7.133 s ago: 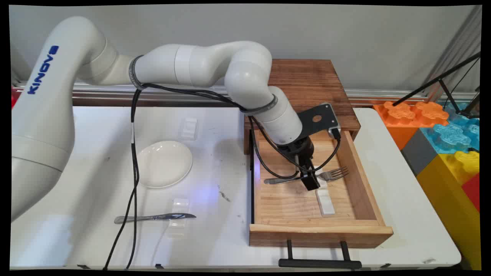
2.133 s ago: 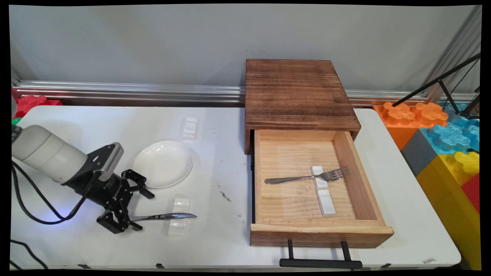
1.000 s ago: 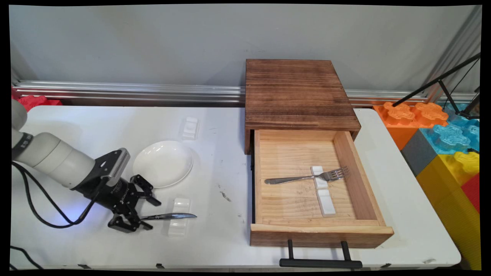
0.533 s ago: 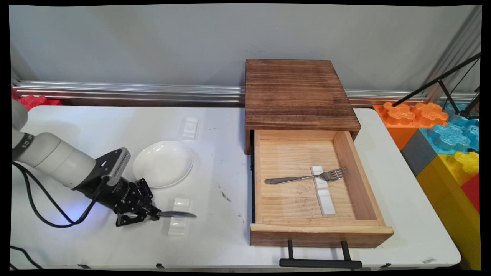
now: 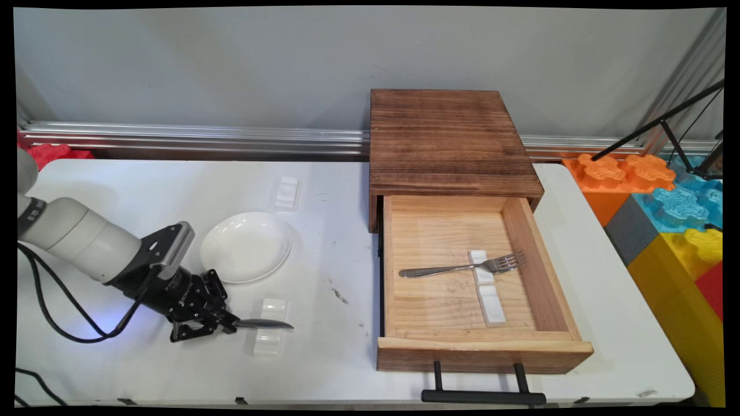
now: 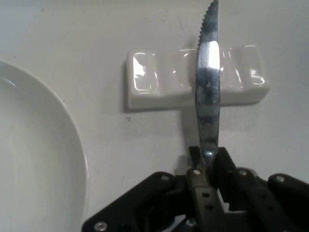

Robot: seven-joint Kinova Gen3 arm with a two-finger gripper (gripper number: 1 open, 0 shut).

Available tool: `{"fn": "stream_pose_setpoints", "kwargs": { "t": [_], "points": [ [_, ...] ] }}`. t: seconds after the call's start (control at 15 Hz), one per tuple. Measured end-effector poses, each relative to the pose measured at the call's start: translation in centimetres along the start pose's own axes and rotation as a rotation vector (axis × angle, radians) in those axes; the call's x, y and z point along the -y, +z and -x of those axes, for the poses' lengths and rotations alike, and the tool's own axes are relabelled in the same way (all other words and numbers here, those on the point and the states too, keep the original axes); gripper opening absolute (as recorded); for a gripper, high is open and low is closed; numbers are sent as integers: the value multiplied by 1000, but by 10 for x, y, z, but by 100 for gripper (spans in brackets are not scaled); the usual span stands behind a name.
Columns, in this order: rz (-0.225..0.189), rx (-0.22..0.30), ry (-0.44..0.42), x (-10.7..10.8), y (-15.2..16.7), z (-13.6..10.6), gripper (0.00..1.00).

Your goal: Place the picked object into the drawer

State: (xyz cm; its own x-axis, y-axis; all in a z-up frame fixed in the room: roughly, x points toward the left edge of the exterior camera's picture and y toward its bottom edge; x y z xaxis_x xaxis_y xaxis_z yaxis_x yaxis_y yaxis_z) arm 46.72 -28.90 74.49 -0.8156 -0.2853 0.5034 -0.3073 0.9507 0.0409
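My gripper (image 5: 230,327) (image 6: 208,164) is shut on the handle of a metal knife (image 5: 263,324) (image 6: 208,96) near the table's front left. The serrated blade points right and lies across a white cutlery rest (image 5: 269,334) (image 6: 159,84). In the hand view the blade runs straight up from between my fingers over the rest's middle groove. A white plate (image 5: 245,247) (image 6: 34,164) sits just behind my gripper.
An open wooden drawer (image 5: 572,352) at the right holds a fork (image 5: 462,267) lying on a white rest (image 5: 485,292); its black handle (image 5: 483,396) juts over the table's front edge. Another white rest (image 5: 287,193) lies behind the plate. Coloured foam blocks (image 5: 670,208) stand at the far right.
The arm left the drawer and came to the knife at the front left. In the last second the fingers shut on the knife's handle, and the knife has shifted slightly left.
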Motion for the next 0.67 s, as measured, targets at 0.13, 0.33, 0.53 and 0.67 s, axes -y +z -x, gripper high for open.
{"fn": "stream_pose_setpoints", "kwargs": {
  "t": [0.13, 0.33, 0.53, 0.67],
  "points": [
    [-2, -5, -5, -1, -3, -4, 0],
    [-12, -16, -21, -2, -10, -14, 0],
    [-23, -22, -45, -4, -20, -31, 0],
    [-25, -21, -55, -5, -26, -40, 0]
  ]
}}
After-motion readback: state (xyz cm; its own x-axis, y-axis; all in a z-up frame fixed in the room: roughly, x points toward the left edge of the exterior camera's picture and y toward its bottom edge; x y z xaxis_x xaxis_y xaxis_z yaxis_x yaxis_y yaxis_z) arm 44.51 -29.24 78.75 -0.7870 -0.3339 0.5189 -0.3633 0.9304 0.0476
